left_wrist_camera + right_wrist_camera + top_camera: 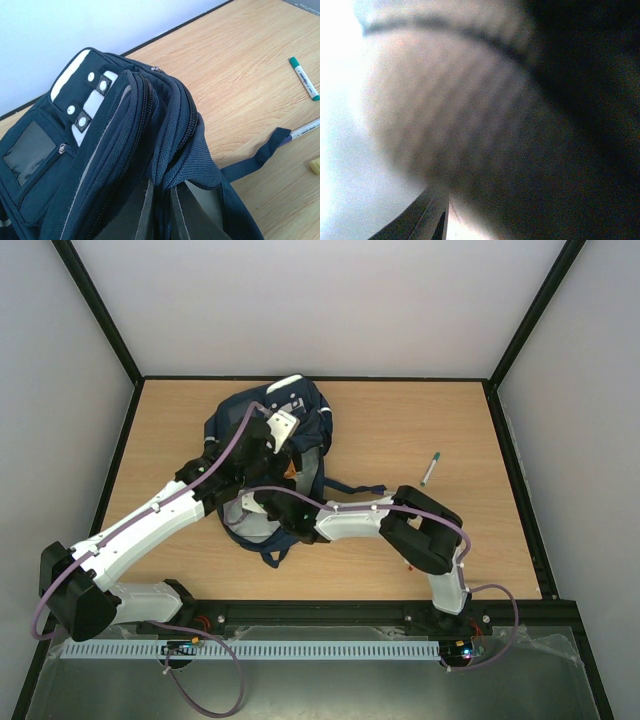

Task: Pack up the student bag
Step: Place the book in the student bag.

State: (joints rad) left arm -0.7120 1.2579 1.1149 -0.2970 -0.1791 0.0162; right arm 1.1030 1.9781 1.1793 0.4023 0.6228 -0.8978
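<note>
Left tool [165,205] pinching student bag [125,150], right tool [268,512] inside

The student bag [318,412], left arm [150,520] and right arm [350,522] are crowding the bench's [450,420] middle; rightward, room is lying open, only two markers and a small yellow block interrupting it.

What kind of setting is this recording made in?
Probably a lab robot cell: a light wooden tabletop boxed in by plain white panels on a black frame, with a navy blue fabric backpack as a prop.
</note>
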